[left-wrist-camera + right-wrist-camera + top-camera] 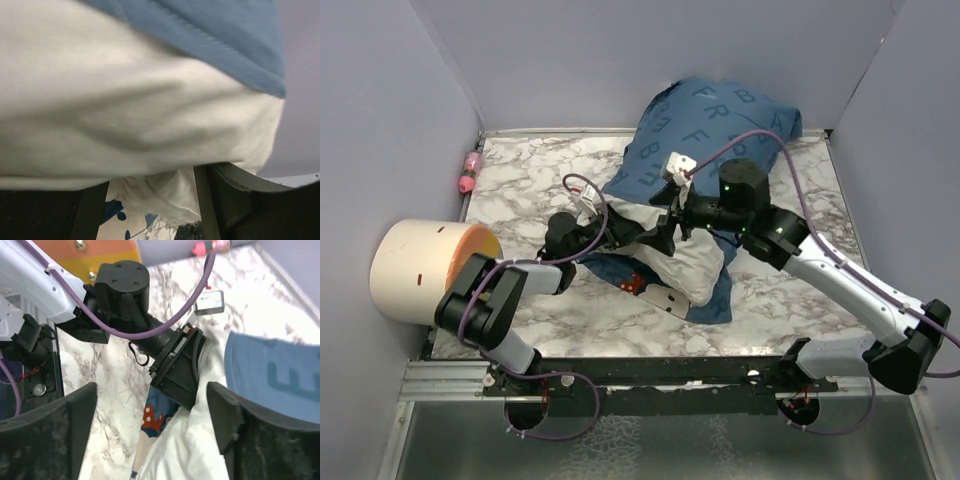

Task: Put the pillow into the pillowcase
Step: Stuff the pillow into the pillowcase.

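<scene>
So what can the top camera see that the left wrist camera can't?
Only the top camera shows the big round drum and the little pink thing by the wall. Only the left wrist camera shows, very close up, fabric bulging right above the left gripper's dark fingers. Both show the white pillow with the blue pillowcase covering part of it.

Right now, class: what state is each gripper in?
Left gripper: open, pressed against the pillow, not clamped on it.
Right gripper: open, holding nothing.
</scene>
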{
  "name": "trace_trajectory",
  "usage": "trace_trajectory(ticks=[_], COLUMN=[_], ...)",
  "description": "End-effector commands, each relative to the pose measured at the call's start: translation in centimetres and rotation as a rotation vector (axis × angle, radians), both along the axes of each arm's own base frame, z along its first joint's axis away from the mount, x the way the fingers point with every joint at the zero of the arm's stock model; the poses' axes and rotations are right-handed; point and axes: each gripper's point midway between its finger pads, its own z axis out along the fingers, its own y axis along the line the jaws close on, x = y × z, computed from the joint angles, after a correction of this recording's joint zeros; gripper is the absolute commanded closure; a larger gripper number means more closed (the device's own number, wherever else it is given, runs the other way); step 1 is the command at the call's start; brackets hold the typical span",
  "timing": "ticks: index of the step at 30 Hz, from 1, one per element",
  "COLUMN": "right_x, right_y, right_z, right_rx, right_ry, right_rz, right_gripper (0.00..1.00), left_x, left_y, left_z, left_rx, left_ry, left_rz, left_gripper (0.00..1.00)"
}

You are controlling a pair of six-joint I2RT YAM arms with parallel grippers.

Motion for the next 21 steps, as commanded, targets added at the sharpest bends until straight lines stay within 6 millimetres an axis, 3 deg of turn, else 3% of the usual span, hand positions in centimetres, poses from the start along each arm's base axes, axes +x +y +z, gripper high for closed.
trace_trajectory(ticks=[1,5,8,12,15,18,21], right_x=[-3.8,-5.5,-4.4,-0.4,3.1,5.1,6.8], right_y=[0.2,1.5,2.0,0.7,-1.4,-2.2,-2.7], right_z=[1.1,-2.8,-5.2,-8.2,-11.5,-14.9,-17.7], right_rx=[-0.067,-0.198,-0.309,-0.471,-0.624,-0.716,-0.776], right_ry=[-0.19,-0.331,-0.354,-0.379,-0.39,-0.384,-0.366], right_rz=[0.231,0.331,0.303,0.125,-0.066,-0.176,-0.285], right_gripper=[0.05,0.0,0.0,0.0,0.0,0.0,0.0], left_x=[0.9,-0.6,-2.3,-4.4,-5.8,-7.0,-7.9], left_y=[2.7,4.0,5.3,7.7,9.2,9.6,9.1], left_z=[1.2,1.4,0.8,0.7,1.3,1.7,1.8], left_rx=[0.177,0.293,0.366,0.428,0.413,0.368,0.328], left_ry=[-0.024,-0.008,0.034,0.065,0.064,0.069,0.083], left_rz=[0.132,0.136,0.142,0.217,0.29,0.309,0.271], left_gripper=[0.32,0.29,0.3,0.33,0.44,0.54,0.57])
